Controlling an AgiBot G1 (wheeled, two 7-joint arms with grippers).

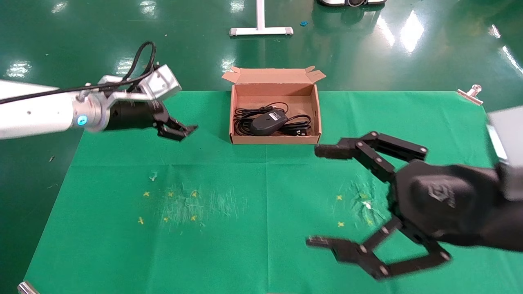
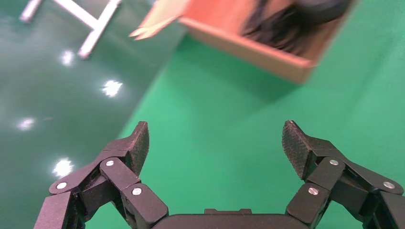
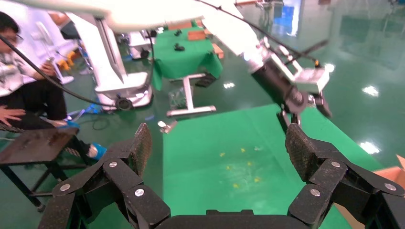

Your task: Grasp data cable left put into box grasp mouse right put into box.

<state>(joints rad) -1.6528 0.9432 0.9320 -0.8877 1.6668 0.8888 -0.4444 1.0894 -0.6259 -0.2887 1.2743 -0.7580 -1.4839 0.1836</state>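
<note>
The brown cardboard box (image 1: 273, 139) stands open at the back middle of the green table. The black mouse (image 1: 267, 121) lies inside it, on top of the coiled black data cable (image 1: 244, 121). My left gripper (image 1: 179, 131) is open and empty, hovering left of the box; the left wrist view shows its jaws (image 2: 216, 138) wide apart over bare cloth, with the box (image 2: 267, 57) beyond. My right gripper (image 1: 316, 196) is open and empty, raised over the front right of the table, right of and nearer than the box. Its jaws (image 3: 217, 143) are wide apart in the right wrist view.
Yellow cross marks and scuffs lie on the cloth at front left (image 1: 169, 206) and front right (image 1: 353, 210). A metal clamp (image 1: 470, 94) sits at the table's back right corner. A white stand foot (image 1: 260, 29) is on the floor behind. A seated person (image 3: 19, 71) is off to one side.
</note>
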